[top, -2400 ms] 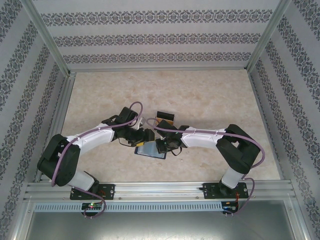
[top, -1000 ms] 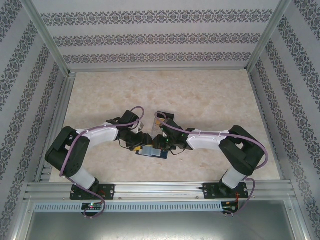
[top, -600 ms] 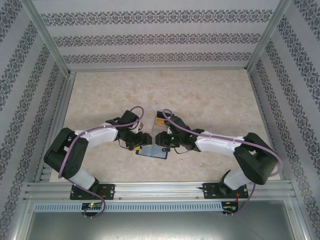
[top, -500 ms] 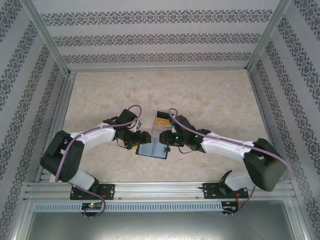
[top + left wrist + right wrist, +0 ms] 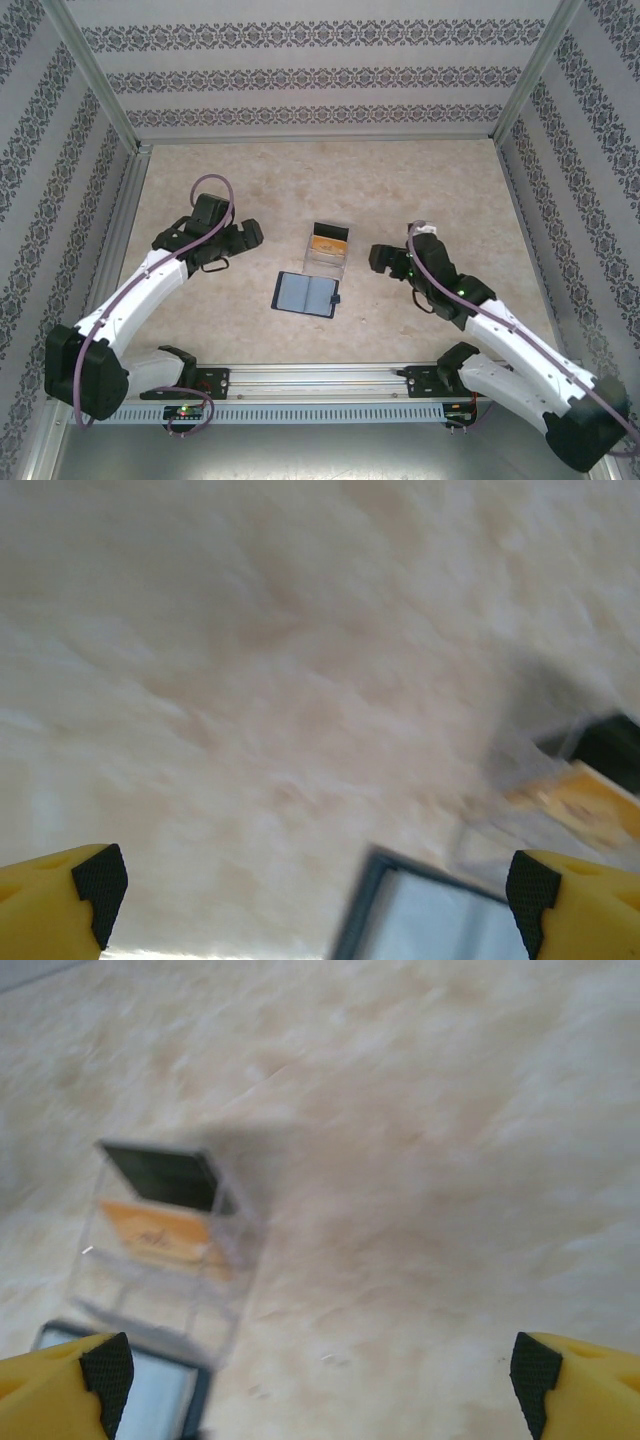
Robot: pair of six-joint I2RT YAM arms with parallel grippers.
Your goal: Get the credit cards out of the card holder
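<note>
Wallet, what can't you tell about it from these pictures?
- Whether any card is left in the wallet: too small in the top view.
- Most of the wallet: cut off by the bottom edge in both wrist views, and blurred.
- Print on the orange card: blurred in the right wrist view.

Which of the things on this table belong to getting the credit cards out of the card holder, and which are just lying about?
Belong to the job:
card holder, lying open and flat
black card and orange card, both standing in the clear stand

Just there:
clear stand, just beyond the card holder, not named in the job
</note>
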